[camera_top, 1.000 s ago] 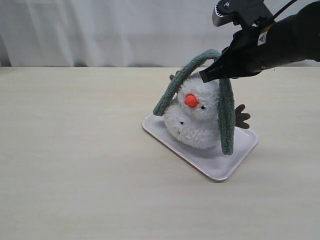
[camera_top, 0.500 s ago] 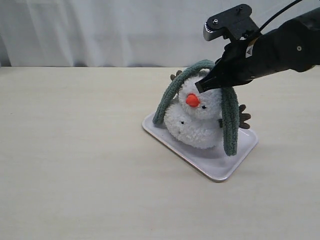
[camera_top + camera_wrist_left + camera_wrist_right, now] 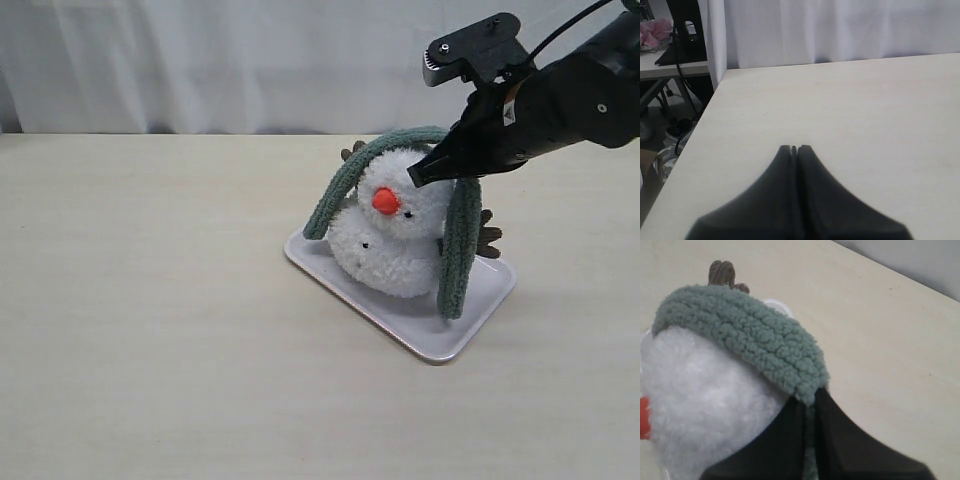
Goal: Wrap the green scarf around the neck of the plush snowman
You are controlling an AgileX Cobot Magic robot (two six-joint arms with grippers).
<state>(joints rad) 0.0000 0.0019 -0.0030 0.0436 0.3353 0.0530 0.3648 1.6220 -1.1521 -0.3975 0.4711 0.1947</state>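
The plush snowman (image 3: 392,240) stands on a white tray (image 3: 470,325), orange nose facing forward. The green scarf (image 3: 455,250) arches over the top of its head, one end hanging down its left side, the other down its right side toward the tray. My right gripper (image 3: 418,173) is shut on the scarf just beside the head; in the right wrist view the scarf (image 3: 750,337) lies over the white head (image 3: 705,405) and is pinched between the jaws of the right gripper (image 3: 810,399). The snowman's neck is uncovered in front. My left gripper (image 3: 794,148) is shut and empty, over bare table.
A white curtain (image 3: 250,60) hangs behind the table's far edge. In the left wrist view the table's edge (image 3: 700,120) drops off to a floor with cables and a black stand (image 3: 682,40).
My right gripper moved slightly right and down, carrying the scarf. The arch now sits lower, resting over the snowman's head, and the right-hand end hangs closer to the body.
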